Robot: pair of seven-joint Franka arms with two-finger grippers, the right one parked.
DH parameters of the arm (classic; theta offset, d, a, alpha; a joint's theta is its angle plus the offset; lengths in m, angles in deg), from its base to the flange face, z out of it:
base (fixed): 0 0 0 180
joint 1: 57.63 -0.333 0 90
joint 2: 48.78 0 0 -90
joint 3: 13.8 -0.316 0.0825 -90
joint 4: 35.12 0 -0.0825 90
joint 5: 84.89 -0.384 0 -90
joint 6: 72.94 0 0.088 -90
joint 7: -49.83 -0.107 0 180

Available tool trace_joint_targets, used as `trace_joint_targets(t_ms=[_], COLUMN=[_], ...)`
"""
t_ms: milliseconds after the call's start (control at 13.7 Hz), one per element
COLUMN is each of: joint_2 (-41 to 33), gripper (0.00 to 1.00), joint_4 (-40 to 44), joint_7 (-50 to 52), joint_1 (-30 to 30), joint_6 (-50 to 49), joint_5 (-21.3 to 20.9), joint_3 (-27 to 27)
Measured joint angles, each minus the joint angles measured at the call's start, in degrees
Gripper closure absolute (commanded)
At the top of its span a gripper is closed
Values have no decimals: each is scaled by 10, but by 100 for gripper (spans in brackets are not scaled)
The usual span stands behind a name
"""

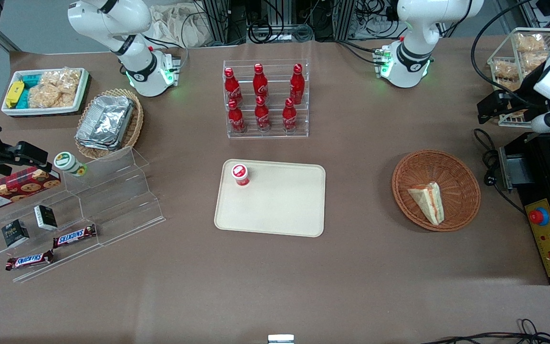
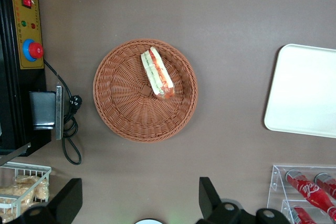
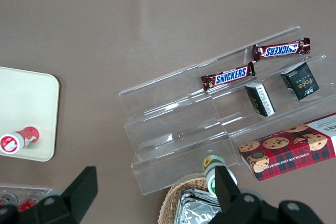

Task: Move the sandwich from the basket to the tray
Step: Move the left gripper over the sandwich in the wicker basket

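- The sandwich (image 1: 428,201) lies in the basket (image 1: 451,165), resting on the woven floor with its filling stripe showing; in the left wrist view the sandwich (image 2: 157,73) sits off-centre, close to the basket (image 2: 126,114) wall on the tray's side.
- The gripper (image 2: 139,203) hangs high above the table with its two dark fingers (image 2: 207,195) spread wide apart, holding nothing.
- Looking down from the wrist, the sandwich is well below the gripper and not between the fingers — the basket lies clear of both fingertips.
- In the front view the gripper (image 1: 487,109) is up near the working arm's end of the table, farther from the camera than the basket, beside a wire rack of snacks (image 1: 509,67).
- The tray (image 1: 284,210) sits mid-table, well apart from the basket, with a small red-capped bottle (image 1: 240,174) standing in one corner.
- A clear rack of red cola bottles (image 1: 263,98) stands farther from the camera than the tray.
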Motion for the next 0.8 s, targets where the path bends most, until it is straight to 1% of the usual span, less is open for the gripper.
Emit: trace_joint_targets(t_ms=[438,583,802], joint_2=[7,21,63], gripper=[0,0,0], joint_4=[3,1,-3], joint_7=[6,14,68], joint_1=[0,-1,-8], joint_6=[0,0,15], joint_5=[-2,-3,-4], joint_3=[-11,-13,-16])
